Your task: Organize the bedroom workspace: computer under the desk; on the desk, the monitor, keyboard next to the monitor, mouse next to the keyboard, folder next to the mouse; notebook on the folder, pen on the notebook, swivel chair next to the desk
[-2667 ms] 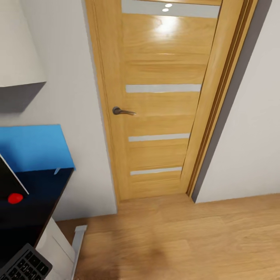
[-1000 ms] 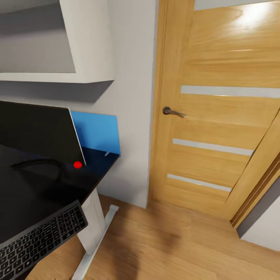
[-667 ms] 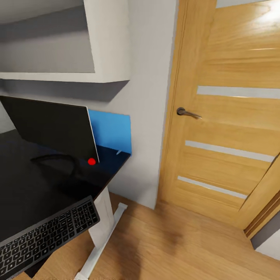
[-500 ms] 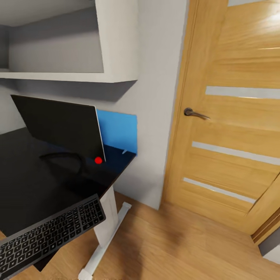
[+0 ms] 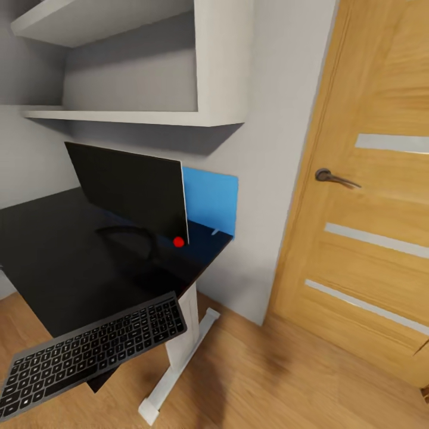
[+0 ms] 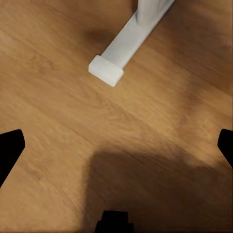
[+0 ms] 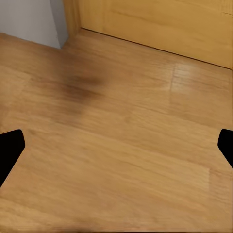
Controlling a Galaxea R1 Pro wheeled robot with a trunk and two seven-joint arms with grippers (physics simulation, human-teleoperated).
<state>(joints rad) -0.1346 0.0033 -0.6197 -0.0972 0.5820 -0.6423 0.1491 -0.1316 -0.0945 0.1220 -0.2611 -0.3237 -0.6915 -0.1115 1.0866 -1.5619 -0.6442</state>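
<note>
In the head view the desk [image 5: 65, 262] with its black top stands at the left against the grey wall, a bright blue back panel [image 5: 210, 200] at its far end. The wide black monitor [image 5: 128, 189] stands on it, a red dot [image 5: 178, 241] at its lower corner. The dark keyboard [image 5: 89, 353] lies at the desk's near corner and juts past the edge. My left gripper [image 6: 116, 145] hangs open above the wood floor near the desk's white foot [image 6: 127, 46]. My right gripper [image 7: 116, 145] is open above bare floor.
A wooden door [image 5: 375, 226] with a metal handle [image 5: 335, 177] fills the right side. A white wall shelf [image 5: 143, 89] hangs above the monitor. The desk's white leg [image 5: 182, 336] and foot reach out onto the wood floor [image 5: 280, 387]. The door's bottom edge [image 7: 160, 24] lies ahead of the right gripper.
The camera has swung left, so the door has slid to the right of the picture. More of the desk, the whole monitor and the keyboard have come into view.
</note>
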